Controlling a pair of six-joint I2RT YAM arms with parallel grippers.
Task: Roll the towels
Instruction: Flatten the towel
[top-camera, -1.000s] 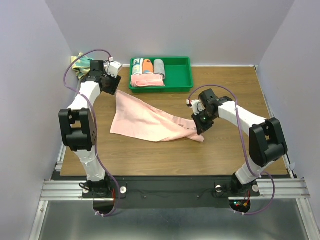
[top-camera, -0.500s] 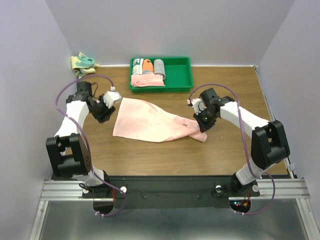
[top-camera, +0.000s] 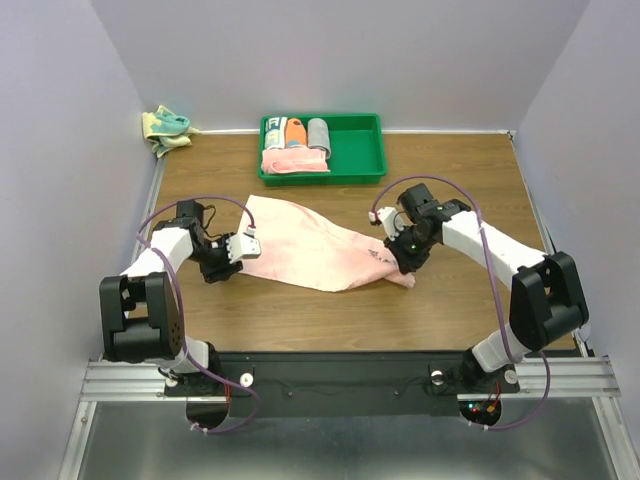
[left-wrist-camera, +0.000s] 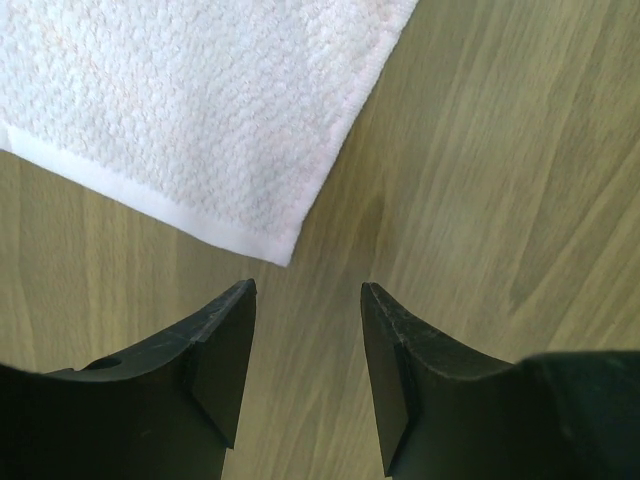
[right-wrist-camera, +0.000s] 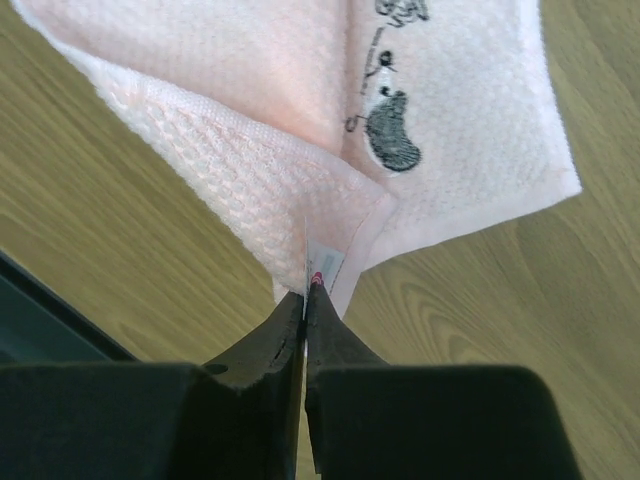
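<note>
A crumpled teal and pale yellow cloth towel was seen in the far left corner. The left gripper was held partly open and empty, just short of a corner of the peach-pink cloth towel spread flat mid-table. A green plastic tray was set beyond it. The pink towel's right end was pinched in the closed right gripper.
</note>
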